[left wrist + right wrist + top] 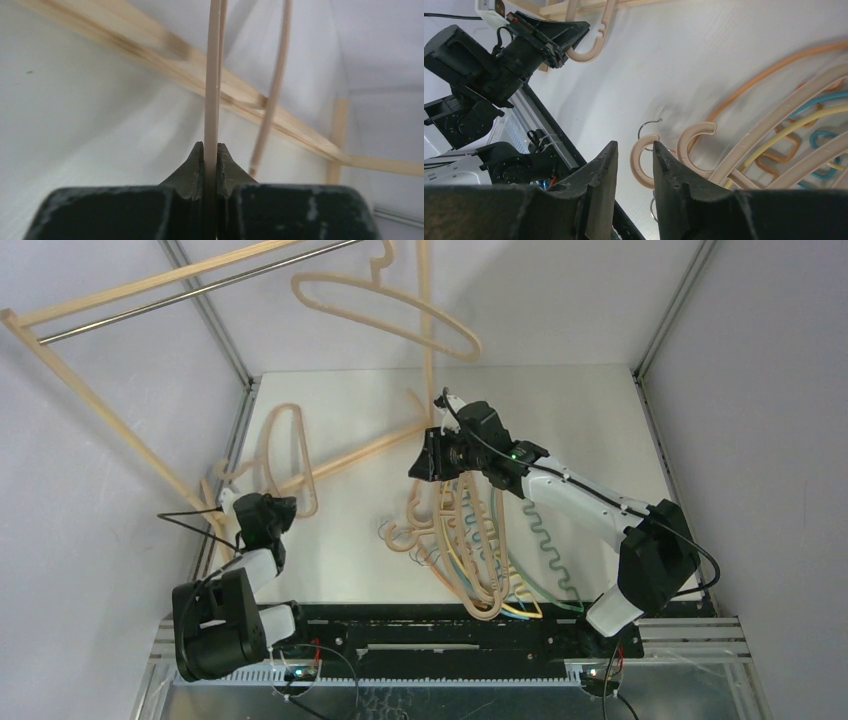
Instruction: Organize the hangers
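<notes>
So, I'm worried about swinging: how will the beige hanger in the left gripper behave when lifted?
The hanger is probably stiff: its thin bar runs straight out of the left gripper with no sag. It is likely light, being a slim open frame. It may pivot or swing, since the gripper pinches just one narrow bar.

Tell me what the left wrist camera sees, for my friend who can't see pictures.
The left end effector is shut on a thin light-wood hanger, whose bar runs straight up the middle of the picture. Behind it, the blurry wooden rack frame slants across the background.
</notes>
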Available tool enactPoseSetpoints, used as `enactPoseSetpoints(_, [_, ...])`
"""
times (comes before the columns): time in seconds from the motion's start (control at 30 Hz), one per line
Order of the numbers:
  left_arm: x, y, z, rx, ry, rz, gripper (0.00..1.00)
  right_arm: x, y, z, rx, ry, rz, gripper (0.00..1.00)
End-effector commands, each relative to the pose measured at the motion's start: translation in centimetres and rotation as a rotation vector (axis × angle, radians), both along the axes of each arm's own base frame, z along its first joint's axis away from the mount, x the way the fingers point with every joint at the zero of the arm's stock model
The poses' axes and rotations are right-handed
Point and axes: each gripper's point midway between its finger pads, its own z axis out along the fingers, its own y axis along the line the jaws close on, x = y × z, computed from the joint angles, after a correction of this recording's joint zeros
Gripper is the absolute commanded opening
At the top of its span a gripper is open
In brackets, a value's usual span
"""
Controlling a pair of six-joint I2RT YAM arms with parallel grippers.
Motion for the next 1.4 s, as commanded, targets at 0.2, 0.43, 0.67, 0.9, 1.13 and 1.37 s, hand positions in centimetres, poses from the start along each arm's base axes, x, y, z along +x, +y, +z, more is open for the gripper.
enactPoseSetpoints(0.2, [0.6, -2.0, 5.5, 0.073, -0.14, -0.136, 0.0, 0.8, 0.2, 3.3, 0.09, -0.066, -0.017, 0.38])
enactPoseSetpoints(0.43, [-0.8, -4.7, 15.3, 0.349, -0.271, -0.192, 0.0, 0.9, 0.6, 2.9, 0.105, -0.046, -0.014, 0.38])
enactPoseSetpoints(0.67, [-2.1, -7.3, 24.1, 0.505, -0.447, -0.274, 0.0, 1.0, 0.8, 3.3, 0.128, -0.043, -0.014, 0.37])
enactPoseSetpoints(0.9, [-3.2, -9.0, 29.5, 0.594, -0.542, -0.308, 0.0, 1.4, 0.6, 3.7, 0.131, -0.047, -0.024, 0.37])
enactPoseSetpoints(1.13, [-4.1, -9.1, 34.0, 0.636, -0.625, -0.279, 0.0, 1.7, 0.9, 4.3, 0.135, -0.048, -0.019, 0.37])
enactPoseSetpoints(1.37, [-5.1, -8.4, 36.5, 0.647, -0.683, -0.234, 0.0, 1.7, 0.8, 4.2, 0.133, -0.043, -0.02, 0.37])
